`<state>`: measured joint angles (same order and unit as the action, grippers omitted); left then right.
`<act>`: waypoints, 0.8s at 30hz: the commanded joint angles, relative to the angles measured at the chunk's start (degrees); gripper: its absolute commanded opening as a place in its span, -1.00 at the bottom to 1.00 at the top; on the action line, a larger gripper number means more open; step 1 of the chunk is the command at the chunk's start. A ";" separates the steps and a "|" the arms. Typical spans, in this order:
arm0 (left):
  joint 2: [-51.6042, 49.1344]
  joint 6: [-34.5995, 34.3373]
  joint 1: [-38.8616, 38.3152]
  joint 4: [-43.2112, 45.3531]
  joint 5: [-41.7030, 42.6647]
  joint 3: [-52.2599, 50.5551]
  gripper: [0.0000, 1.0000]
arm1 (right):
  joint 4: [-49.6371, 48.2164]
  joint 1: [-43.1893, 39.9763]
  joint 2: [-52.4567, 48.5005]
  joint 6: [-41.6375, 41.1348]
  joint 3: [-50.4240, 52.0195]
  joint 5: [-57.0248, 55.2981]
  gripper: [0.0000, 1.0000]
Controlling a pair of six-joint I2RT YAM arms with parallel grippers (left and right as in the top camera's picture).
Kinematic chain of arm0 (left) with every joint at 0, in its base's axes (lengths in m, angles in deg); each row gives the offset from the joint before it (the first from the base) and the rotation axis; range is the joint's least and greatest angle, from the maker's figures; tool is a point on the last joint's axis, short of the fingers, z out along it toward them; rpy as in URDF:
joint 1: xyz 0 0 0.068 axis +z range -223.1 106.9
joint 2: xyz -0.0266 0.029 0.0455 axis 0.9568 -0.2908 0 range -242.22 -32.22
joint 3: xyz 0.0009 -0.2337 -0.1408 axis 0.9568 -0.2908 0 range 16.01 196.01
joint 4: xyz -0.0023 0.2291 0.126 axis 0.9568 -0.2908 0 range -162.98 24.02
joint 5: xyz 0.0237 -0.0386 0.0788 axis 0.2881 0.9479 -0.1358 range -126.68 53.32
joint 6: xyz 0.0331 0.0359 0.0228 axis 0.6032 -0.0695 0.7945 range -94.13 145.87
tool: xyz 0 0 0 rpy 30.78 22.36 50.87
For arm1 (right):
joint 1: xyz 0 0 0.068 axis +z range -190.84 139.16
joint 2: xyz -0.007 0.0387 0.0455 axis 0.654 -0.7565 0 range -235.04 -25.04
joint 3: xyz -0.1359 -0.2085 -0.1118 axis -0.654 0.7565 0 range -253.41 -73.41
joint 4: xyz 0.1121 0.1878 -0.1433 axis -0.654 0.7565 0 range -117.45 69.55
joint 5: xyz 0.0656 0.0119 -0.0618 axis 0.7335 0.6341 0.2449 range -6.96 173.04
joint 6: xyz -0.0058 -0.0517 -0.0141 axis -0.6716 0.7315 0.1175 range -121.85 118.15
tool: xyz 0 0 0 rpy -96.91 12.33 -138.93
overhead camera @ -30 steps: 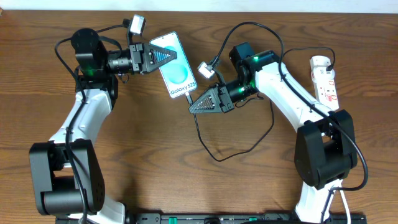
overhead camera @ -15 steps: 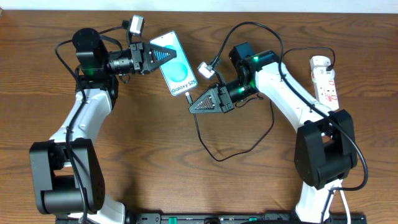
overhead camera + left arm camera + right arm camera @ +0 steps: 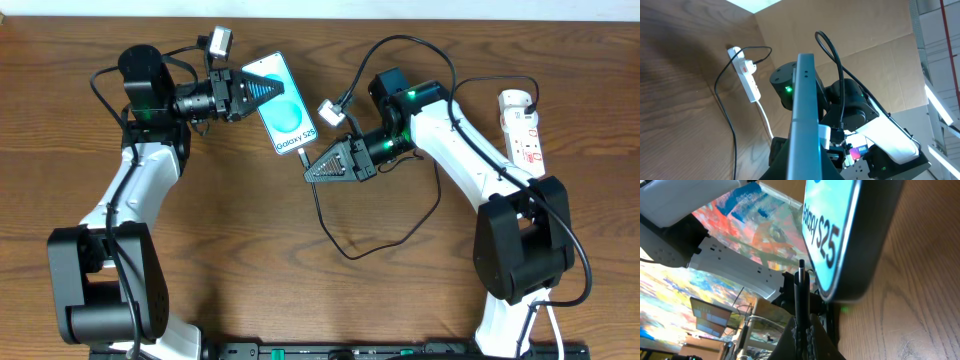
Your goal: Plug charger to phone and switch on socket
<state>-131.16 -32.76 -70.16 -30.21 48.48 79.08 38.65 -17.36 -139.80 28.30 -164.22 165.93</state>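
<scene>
The phone point(image 3: 284, 110), blue-teal screen with "Galaxy S25" text, is held slanted above the back middle of the table. My left gripper point(image 3: 262, 90) is shut on its far end; in the left wrist view the phone point(image 3: 805, 110) shows edge-on between the jaws. My right gripper point(image 3: 312, 168) is shut on the charger plug point(image 3: 304, 156), whose tip sits just off the phone's near edge. In the right wrist view the plug point(image 3: 800, 287) stands a little left of the phone's edge point(image 3: 840, 235). The black cable point(image 3: 385, 238) loops on the table. The white socket point(image 3: 522, 125) lies at the far right.
The black cable runs up behind the right arm to the socket's far end point(image 3: 533, 97). The socket and cable also show in the left wrist view point(image 3: 746, 75). A thick white cord point(image 3: 540, 318) shows by the right arm's base. Both arms reach toward the middle.
The left arm has shifted very slightly to the right with the phone. The right gripper and plug have not visibly moved.
</scene>
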 commanded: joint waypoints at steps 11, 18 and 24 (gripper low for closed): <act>-0.09 -0.55 0.31 -3.67 -1.90 0.52 -0.86 | -0.15 -0.15 -0.09 -0.33 -0.96 0.68 -0.98; -0.09 -0.55 0.31 -3.65 -1.84 0.52 -0.86 | -0.15 -0.20 -0.09 -0.50 -0.96 -0.24 -0.98; -0.09 -0.52 0.31 -3.63 -1.84 0.52 -0.86 | -1.05 -0.20 -0.09 -3.21 -0.96 -0.24 -0.98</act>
<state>-131.18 -32.83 -70.14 -34.23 46.49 79.08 38.00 -17.36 -139.80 27.16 -164.22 165.19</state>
